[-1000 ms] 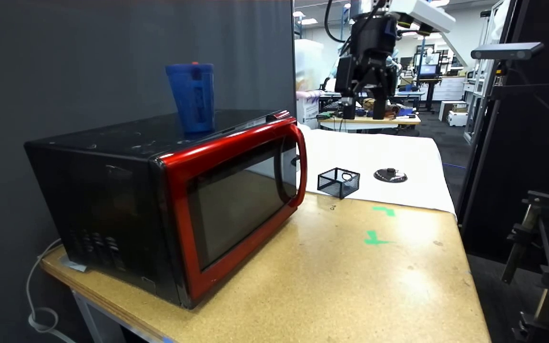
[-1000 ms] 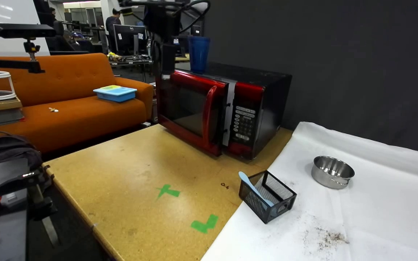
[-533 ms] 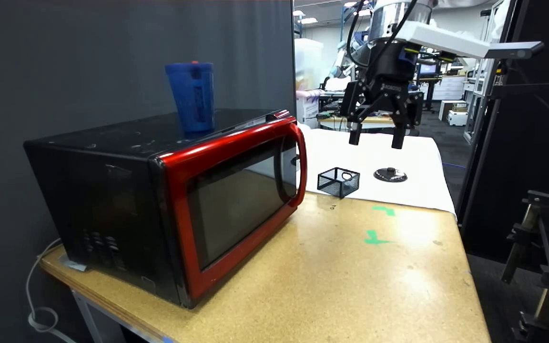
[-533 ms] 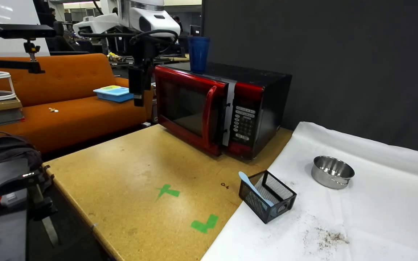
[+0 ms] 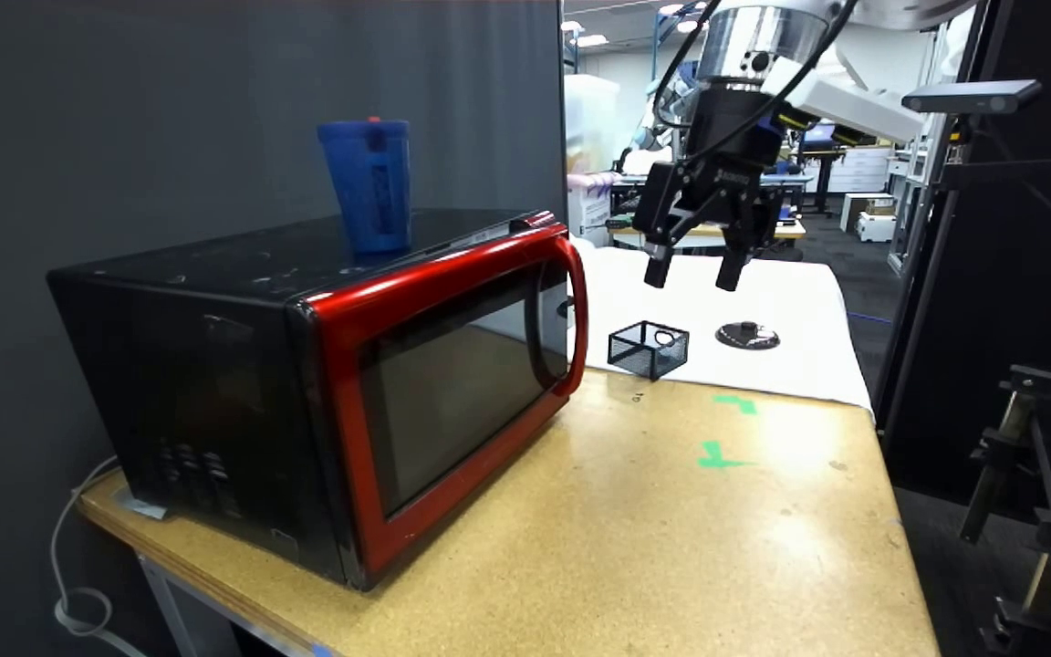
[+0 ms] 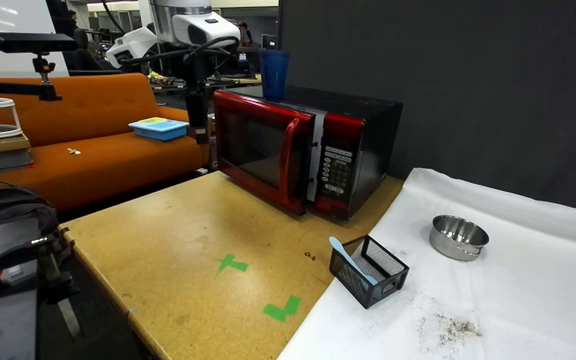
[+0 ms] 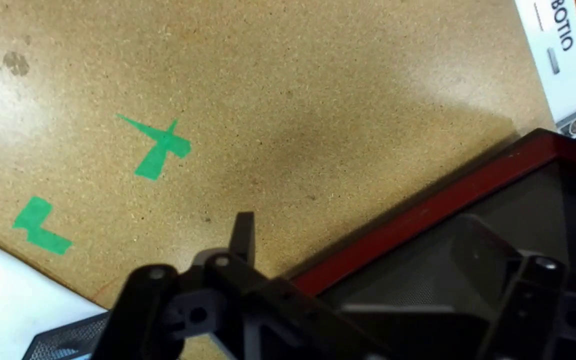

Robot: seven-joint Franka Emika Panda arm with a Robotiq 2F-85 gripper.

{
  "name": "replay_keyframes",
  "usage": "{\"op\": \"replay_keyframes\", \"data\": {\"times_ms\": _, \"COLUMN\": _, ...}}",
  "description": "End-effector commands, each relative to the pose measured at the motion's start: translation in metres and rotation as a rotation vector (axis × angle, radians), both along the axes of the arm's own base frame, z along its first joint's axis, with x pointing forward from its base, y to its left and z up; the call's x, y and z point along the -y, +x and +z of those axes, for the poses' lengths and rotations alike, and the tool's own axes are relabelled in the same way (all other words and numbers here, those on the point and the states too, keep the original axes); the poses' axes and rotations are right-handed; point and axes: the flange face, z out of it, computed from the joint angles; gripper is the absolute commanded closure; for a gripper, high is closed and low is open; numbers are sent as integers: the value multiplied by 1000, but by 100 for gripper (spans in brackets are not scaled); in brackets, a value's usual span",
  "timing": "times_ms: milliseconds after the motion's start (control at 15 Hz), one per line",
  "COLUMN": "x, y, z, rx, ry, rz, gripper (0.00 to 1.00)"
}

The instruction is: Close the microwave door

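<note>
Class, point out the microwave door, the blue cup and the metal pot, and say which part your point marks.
Microwave door (image 5: 457, 397): in an exterior view, on its dark glass window.
Blue cup (image 6: 274, 75): in an exterior view, on its side.
Metal pot (image 6: 448, 251): in an exterior view, on its outer wall.

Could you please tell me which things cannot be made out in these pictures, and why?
Microwave interior: hidden behind the dark-glassed microwave door in both exterior views.
Control panel labels: too small to read in an exterior view.
Claw: in an exterior view, one finger apparently hides the other.
Mesh basket: cut off by the lower edge of the wrist view.
Robot arm: cut off by the top edge in both exterior views.
</note>
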Motion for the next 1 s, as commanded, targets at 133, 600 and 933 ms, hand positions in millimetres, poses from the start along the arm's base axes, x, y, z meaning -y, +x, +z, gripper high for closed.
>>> {"op": "replay_keyframes", "data": {"times_ms": 133, "x": 6, "y": 25, "z": 3, "rx": 51, "ry": -111, "rz": 246, "gripper": 0}}
{"op": "replay_keyframes", "data": {"times_ms": 600, "x": 3, "y": 23, "z": 1, "rx": 102, "ry": -115, "rz": 239, "gripper": 0}}
{"op": "replay_keyframes", "data": {"times_ms": 933, "x": -22, "y": 19, "z": 5, "rx": 282, "ry": -107, "rz": 338, "gripper": 0}}
